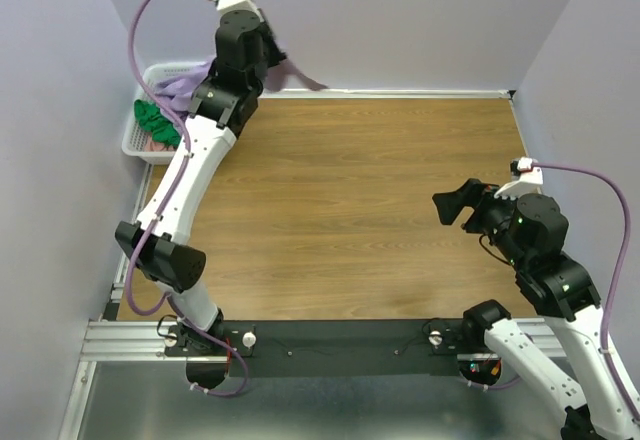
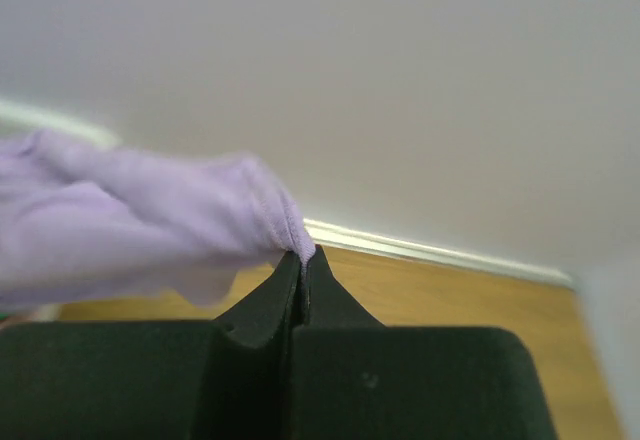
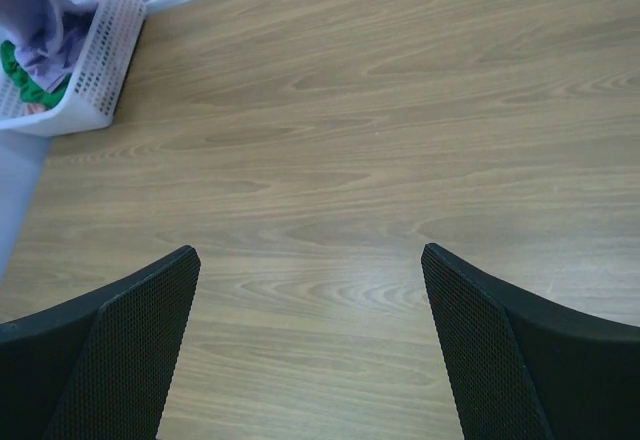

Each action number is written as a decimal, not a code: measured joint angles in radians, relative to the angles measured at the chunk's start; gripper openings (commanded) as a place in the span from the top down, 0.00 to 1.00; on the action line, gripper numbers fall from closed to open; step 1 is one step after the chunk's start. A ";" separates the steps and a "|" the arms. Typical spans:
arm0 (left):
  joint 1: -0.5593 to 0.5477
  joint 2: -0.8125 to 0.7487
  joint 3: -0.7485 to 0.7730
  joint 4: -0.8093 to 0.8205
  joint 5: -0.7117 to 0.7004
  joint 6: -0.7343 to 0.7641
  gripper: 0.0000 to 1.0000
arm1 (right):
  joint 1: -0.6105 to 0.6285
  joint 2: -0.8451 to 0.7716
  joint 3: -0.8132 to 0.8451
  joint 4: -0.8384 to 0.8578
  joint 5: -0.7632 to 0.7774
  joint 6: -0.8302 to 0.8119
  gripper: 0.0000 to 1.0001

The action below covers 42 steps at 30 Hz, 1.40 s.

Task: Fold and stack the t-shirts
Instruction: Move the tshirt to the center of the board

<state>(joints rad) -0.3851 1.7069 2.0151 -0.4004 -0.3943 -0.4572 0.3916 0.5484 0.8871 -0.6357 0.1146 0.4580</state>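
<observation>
My left gripper (image 2: 303, 256) is shut on an edge of a lavender t-shirt (image 2: 130, 220) and holds it up near the back wall, above the table's far left. In the top view the lavender t-shirt (image 1: 178, 88) trails from the white basket (image 1: 135, 145) up to the left gripper (image 1: 277, 64), with a corner (image 1: 305, 80) hanging past it. A green t-shirt (image 1: 155, 123) lies in the basket. My right gripper (image 1: 452, 206) is open and empty over the wooden table at the right; its fingers (image 3: 140, 330) stand wide apart in the right wrist view.
The white basket (image 3: 95, 80) stands at the table's far left corner against the wall, holding more clothes, with something pink (image 1: 158, 146) under the green. Purple walls close in the table at the back and both sides. The wooden tabletop (image 1: 360, 210) spreads between the arms.
</observation>
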 measured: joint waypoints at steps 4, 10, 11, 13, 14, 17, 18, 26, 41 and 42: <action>-0.121 0.005 0.080 0.072 0.225 0.010 1.00 | 0.000 0.013 0.029 0.009 0.034 -0.030 0.00; -0.314 0.058 0.266 0.141 0.481 0.008 1.00 | 0.000 0.011 0.081 0.041 0.105 -0.069 0.00; -0.320 0.060 0.285 0.157 0.513 -0.002 1.00 | 0.000 0.005 0.085 0.047 0.123 -0.073 0.00; -0.377 0.070 0.323 0.209 0.591 -0.029 1.00 | 0.000 -0.015 0.088 0.059 0.161 -0.080 0.00; -0.389 0.072 0.332 0.235 0.615 -0.039 1.00 | 0.000 -0.029 0.088 0.064 0.180 -0.085 0.00; -0.414 0.073 0.340 0.326 0.692 -0.082 1.00 | 0.000 -0.077 0.088 0.077 0.229 -0.102 0.00; -0.416 0.073 0.337 0.345 0.704 -0.090 1.00 | 0.000 -0.087 0.088 0.080 0.236 -0.106 0.00; -0.399 -0.063 -0.058 0.448 0.661 -0.124 1.00 | 0.000 -0.115 0.076 0.096 0.239 -0.119 0.00; -0.093 -0.267 -1.107 0.521 0.551 -0.290 1.00 | 0.000 0.057 -0.042 0.095 0.190 -0.004 0.00; -0.081 -0.278 -1.123 0.521 0.547 -0.289 1.00 | 0.000 0.095 -0.046 0.093 0.188 0.012 0.00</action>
<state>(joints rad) -0.4664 1.4292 0.8917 0.1207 0.1524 -0.7460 0.3916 0.6434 0.8410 -0.5423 0.3027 0.4702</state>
